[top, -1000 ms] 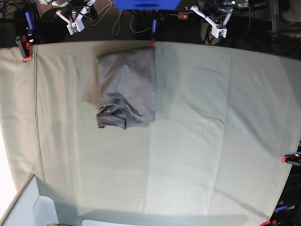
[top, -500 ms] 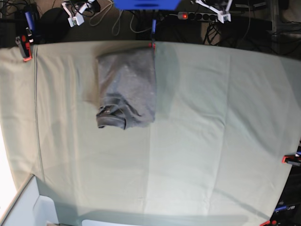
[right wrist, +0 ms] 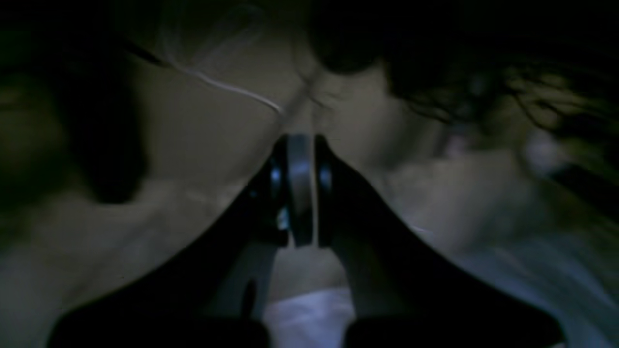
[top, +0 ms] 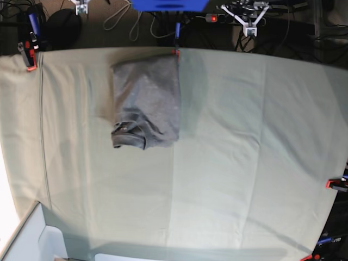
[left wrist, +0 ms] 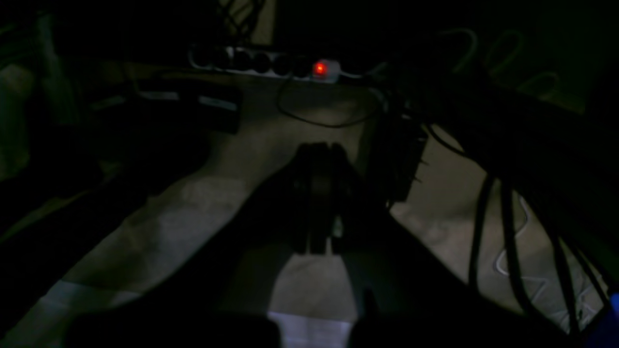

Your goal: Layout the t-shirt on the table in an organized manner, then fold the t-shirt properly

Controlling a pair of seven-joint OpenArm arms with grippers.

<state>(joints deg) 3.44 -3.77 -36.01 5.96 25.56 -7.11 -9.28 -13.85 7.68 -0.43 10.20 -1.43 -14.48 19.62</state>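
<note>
The dark grey t-shirt (top: pixel 147 100) lies folded into a narrow rectangle on the table (top: pixel 234 147), near its far edge and left of centre. A bunched sleeve or collar part sits at its near left corner. My left gripper (top: pixel 249 26) hangs beyond the table's far edge at the right. In the left wrist view it (left wrist: pixel 317 151) is shut and empty over a dim floor. My right gripper (top: pixel 81 8) is beyond the far edge at the left. In the right wrist view it (right wrist: pixel 300 142) is shut and empty. Neither touches the shirt.
Red clamps (top: pixel 31 61) (top: pixel 175 52) (top: pixel 334 185) hold the cloth at the table's edges. A power strip with a red light (left wrist: pixel 319 68) and cables (left wrist: pixel 503 227) lie behind the table. A white bin (top: pixel 32 239) stands at the near left corner.
Both grippers have drawn further back and down behind the table's far edge. The folded t-shirt has not moved.
</note>
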